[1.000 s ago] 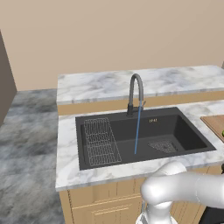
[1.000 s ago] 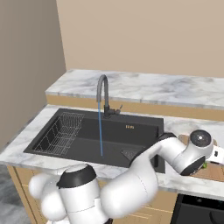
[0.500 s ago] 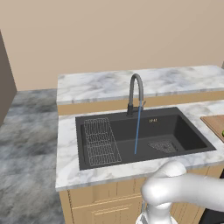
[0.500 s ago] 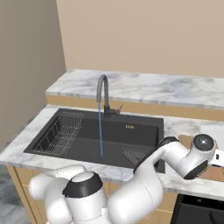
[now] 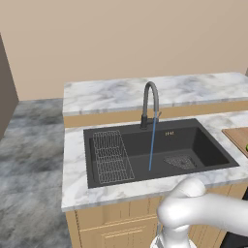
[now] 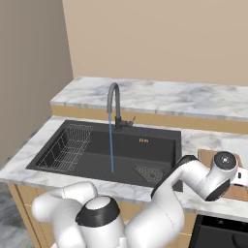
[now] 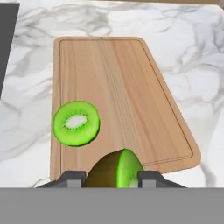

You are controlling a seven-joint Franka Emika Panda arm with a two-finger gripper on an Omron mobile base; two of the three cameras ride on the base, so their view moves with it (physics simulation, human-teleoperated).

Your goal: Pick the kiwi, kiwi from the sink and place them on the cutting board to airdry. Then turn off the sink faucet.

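Note:
In the hand view my gripper (image 7: 113, 177) is shut on a kiwi (image 7: 116, 169), a brown-skinned half with a green cut face, held just above the near end of the cutting board (image 7: 122, 87). A second kiwi (image 7: 76, 122) lies cut face up on the board's near left part. The board (image 6: 206, 156) sits on the counter right of the sink (image 6: 145, 147), with my wrist over it. The sink faucet (image 5: 150, 101) stands behind the basin, and a thin blue stream of water (image 5: 152, 143) runs from it.
A wire rack (image 5: 111, 155) fills the left part of the sink (image 5: 193, 145), and a mesh drain grate (image 5: 180, 161) lies at its right. Marble counter surrounds the board, with a raised ledge behind the faucet (image 6: 115, 104). A wall rises at the far left.
My hand has sunk slightly over the cutting board with the kiwi still in its grip. The water keeps running.

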